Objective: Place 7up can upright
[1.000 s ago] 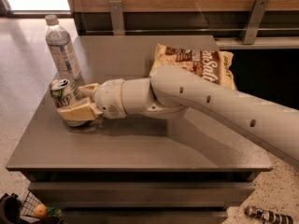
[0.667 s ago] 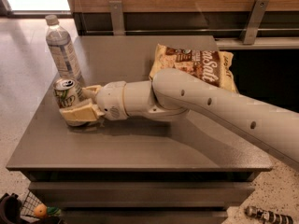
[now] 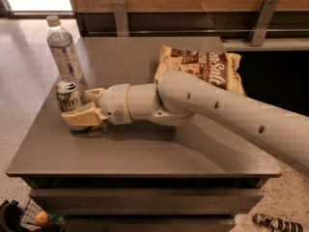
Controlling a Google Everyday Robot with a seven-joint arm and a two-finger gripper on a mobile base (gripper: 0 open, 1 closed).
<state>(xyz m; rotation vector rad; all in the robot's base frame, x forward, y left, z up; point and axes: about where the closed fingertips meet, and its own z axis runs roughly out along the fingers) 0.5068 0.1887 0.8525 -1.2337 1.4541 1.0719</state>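
Placement seems nearly done: the cream two-finger hand [image 3: 77, 108], at the left of the grey surface [image 3: 145, 153], is releasing the small silvery green-labelled 7up can [image 3: 67, 94] near-upright.

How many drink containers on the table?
2. 7up can, upright at the table's left edge, in the opening gripper; water bottle standing just behind it. Arm could hide more.

The gripper [image 3: 77, 106], at the tabletop's [image 3: 145, 153] left edge, is releasing the 7up can [image 3: 66, 92]. Its near finger [image 3: 81, 118] hides part of the can's lower half, but the base shows below it. The arm [image 3: 217, 110] runs out of frame at right and covers the snack bag's [image 3: 212, 64] lower left corner. The water bottle's [image 3: 65, 52] label is unreadable. A wire-mesh object [image 3: 19, 216] at bottom left is cropped, and a dark object [image 3: 277, 222] at bottom right is too small to identify.
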